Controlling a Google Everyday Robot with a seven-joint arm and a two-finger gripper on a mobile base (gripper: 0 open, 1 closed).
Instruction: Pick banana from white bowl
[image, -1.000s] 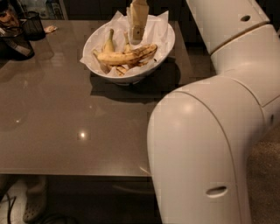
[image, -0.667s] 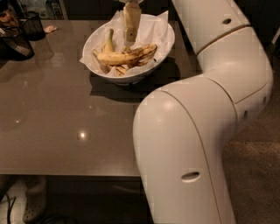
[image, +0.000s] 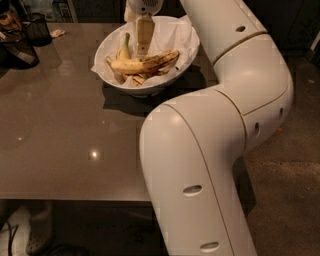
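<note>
The white bowl (image: 107, 46), lined with crumpled white paper, stands at the far middle of the grey table. The banana (image: 145, 63), long and yellow with dark streaks toward its right end, lies across the bowl. A smaller banana (image: 123, 49) with an upright greenish stem stands behind it on the left. Short brown-striped pieces (image: 139, 78) lie under the long one. My gripper (image: 145, 52) hangs down from the top edge into the bowl, its tip just above the middle of the banana. My white arm fills the right of the view.
A black mesh cup (image: 37, 29) and a dark object (image: 15, 50) stand at the table's far left. The table (image: 65, 145) stretches toward me, with its front edge near the bottom. Brown floor (image: 290, 190) lies to the right.
My arm has swung left across the view, and the gripper has come down lower over the middle of the banana. The bananas in the bowl have not moved.
</note>
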